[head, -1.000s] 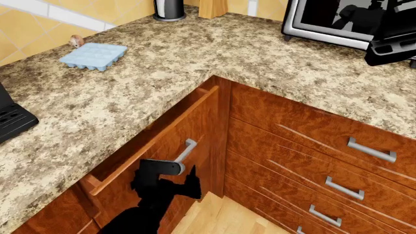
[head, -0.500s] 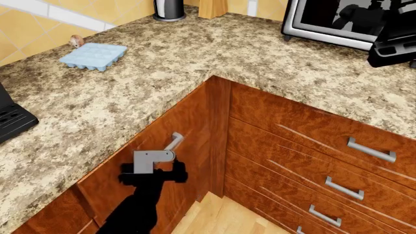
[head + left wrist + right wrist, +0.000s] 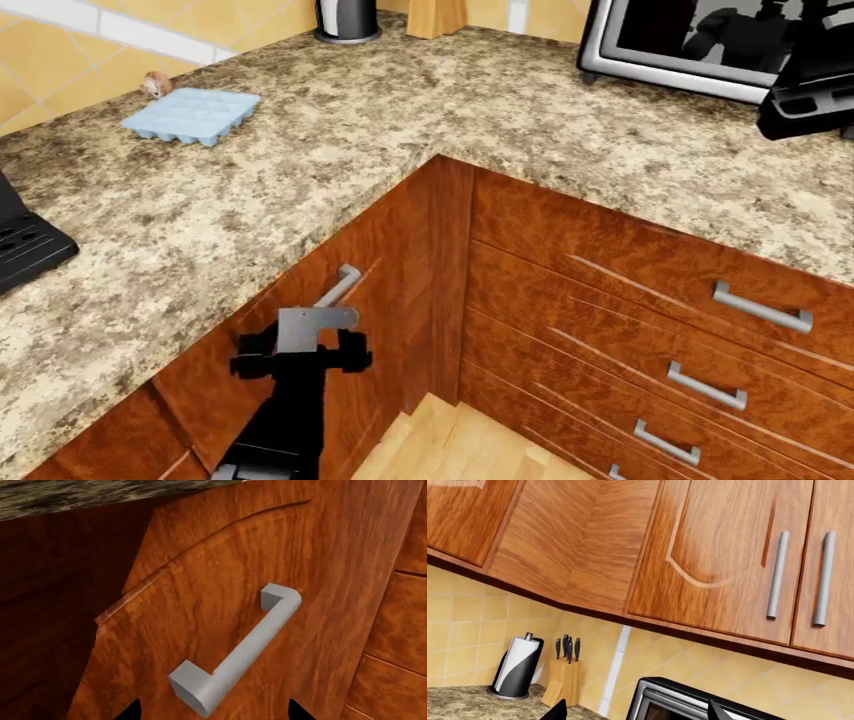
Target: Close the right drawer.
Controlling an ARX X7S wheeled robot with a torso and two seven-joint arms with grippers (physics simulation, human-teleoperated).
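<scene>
— Biggest first? Speckled granite counter [image 3: 400, 130], wrapping the corner above the left hand [image 3: 302, 358].
— And the right drawer [image 3: 340, 290]?
— Directly ahead of that hand, tucked under the counter edge; from the head view front about level with the neighbouring panels, and in the left wrist view its front shows a curved pattern line. Silver bar handle [image 3: 235, 656] just beyond the fingertips.
— Hand pinching it?
— No. Spread, black fingers [image 3: 131, 711] either side of the handle's near end, contact impossible to judge.
— Right hand [image 3: 811, 95]?
— Raised far off by the microwave [image 3: 667, 45]; spread, tips apart, holding nothing.
— Smaller bits?
— Pale blue ice tray [image 3: 192, 115], well beyond the left hand.
</scene>
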